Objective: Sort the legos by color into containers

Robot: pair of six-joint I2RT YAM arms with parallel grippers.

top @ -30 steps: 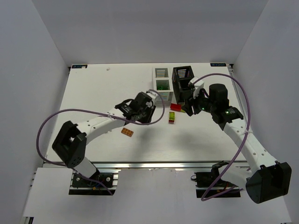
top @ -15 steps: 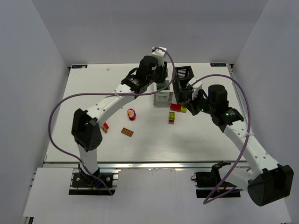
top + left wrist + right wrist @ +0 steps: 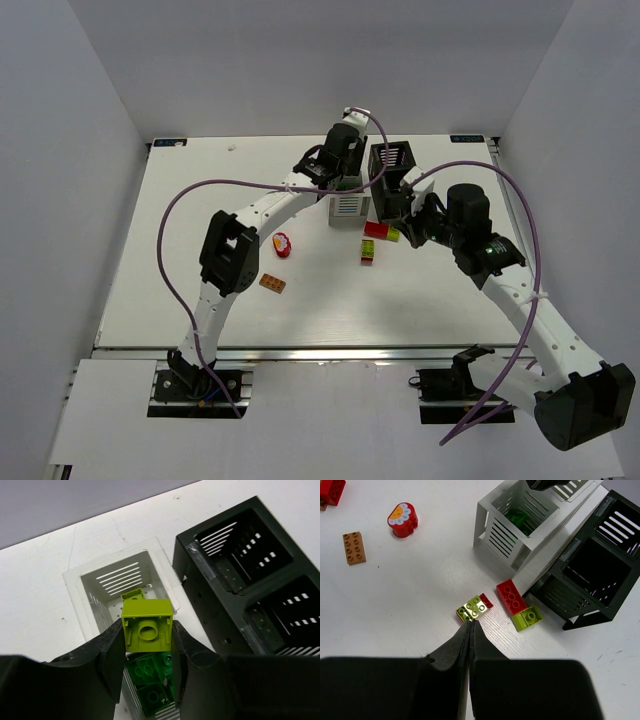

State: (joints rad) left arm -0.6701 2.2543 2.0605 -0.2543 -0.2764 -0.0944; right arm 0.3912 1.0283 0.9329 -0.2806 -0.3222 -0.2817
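Observation:
My left gripper (image 3: 147,641) is shut on a lime-green lego (image 3: 147,626) and holds it above the white container (image 3: 88,591). Dark green legos (image 3: 150,680) lie in the compartment right below it. From above, that gripper (image 3: 345,165) hangs over the white container (image 3: 349,208), with the black container (image 3: 392,160) beside it. My right gripper (image 3: 471,623) is shut and holds nothing. Its tips are well clear of a lime lego stacked on a red one (image 3: 474,607). A red lego (image 3: 510,596) and a small lime lego (image 3: 527,617) lie by the black container (image 3: 600,595).
An orange lego (image 3: 272,284) and a round red flower piece (image 3: 283,244) lie left of the middle. Another red lego (image 3: 331,490) shows at the top left corner of the right wrist view. Grey walls enclose the table (image 3: 200,200) on three sides.
The left arm has swung from low over the table's middle up to above the white container, carrying the lime lego. The right gripper has gone from open to shut.

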